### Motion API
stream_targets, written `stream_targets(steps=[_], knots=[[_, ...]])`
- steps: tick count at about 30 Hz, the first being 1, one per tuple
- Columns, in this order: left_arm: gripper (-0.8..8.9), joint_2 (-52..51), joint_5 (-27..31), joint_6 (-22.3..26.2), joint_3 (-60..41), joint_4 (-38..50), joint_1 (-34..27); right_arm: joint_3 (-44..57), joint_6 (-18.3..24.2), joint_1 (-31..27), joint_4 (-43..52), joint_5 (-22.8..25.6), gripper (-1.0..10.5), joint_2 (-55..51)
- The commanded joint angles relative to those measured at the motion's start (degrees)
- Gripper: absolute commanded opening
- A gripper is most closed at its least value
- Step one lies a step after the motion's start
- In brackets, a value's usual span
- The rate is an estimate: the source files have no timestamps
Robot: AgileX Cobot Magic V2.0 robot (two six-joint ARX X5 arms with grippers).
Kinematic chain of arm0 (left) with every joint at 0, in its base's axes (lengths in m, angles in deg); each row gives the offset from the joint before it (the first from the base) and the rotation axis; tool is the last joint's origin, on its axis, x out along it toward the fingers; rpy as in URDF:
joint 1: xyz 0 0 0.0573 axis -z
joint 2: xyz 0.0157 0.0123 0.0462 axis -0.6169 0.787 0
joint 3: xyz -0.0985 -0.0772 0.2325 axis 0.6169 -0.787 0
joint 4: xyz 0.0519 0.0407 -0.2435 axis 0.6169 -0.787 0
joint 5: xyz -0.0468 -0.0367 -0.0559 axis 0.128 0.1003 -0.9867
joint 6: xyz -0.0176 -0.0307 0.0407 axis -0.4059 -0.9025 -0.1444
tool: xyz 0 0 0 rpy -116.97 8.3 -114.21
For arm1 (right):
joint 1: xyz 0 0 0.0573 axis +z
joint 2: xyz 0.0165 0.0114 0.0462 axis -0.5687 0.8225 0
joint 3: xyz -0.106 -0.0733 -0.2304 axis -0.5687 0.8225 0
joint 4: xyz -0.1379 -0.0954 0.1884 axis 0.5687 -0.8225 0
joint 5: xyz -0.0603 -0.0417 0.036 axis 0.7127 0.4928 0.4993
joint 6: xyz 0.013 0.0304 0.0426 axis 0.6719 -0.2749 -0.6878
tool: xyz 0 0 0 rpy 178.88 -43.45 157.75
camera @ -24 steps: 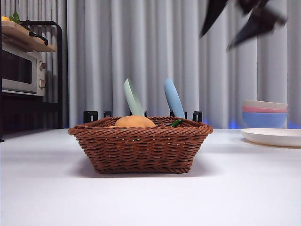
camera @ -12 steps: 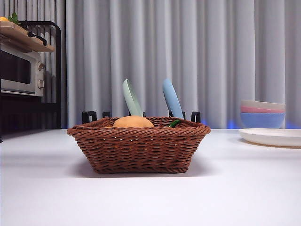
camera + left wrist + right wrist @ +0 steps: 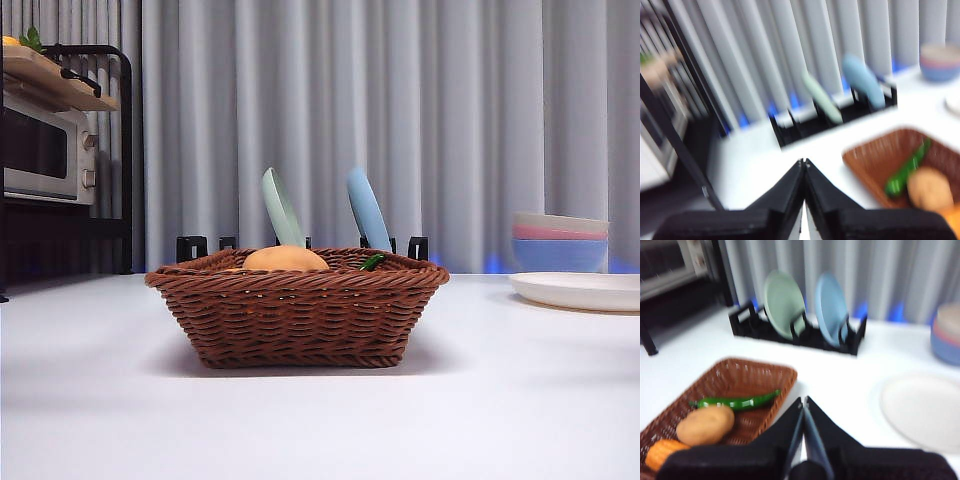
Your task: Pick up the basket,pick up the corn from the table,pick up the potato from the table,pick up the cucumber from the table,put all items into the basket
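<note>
The basket [image 3: 297, 308] rests on the table [image 3: 320, 420] holding the corn [image 3: 662, 452], potato [image 3: 705, 425] and cucumber [image 3: 735, 402]. Both the left gripper [image 3: 803, 162] and right gripper [image 3: 802, 401] are raised clear, jaws pressed together and empty. Judge loading complete; keep both arms high and avoid brushing the rim.

Front view sharp, evenly lit, soft shadow under basket [image 3: 297, 315]; both wrist views motion-blurred
</note>
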State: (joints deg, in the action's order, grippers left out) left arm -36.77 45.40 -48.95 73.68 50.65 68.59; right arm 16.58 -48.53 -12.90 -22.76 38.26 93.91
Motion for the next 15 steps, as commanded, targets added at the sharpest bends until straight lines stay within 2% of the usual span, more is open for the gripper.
stream_targets(steps=[1,8,13,15], knots=[[0.0,-0.04,0.87,-1.03,0.11,-1.99,-0.17,0.09,-2.25,0.02,-2.51,2.67,0.0,-0.44],[0.0,1.44,1.31,-1.01,0.11,-11.89,-0.17,0.09,-2.23,0.0,-9.09,2.6,0.0,-0.28],[0.0,2.69,1.31,-1.01,0.11,-13.84,-0.17,0.09,-2.23,0.02,-11.78,2.56,0.0,-0.26],[0.0,2.91,1.9,1.33,0.11,-13.86,-0.17,0.09,-2.23,0.02,-12.31,2.56,0.0,-0.24]])
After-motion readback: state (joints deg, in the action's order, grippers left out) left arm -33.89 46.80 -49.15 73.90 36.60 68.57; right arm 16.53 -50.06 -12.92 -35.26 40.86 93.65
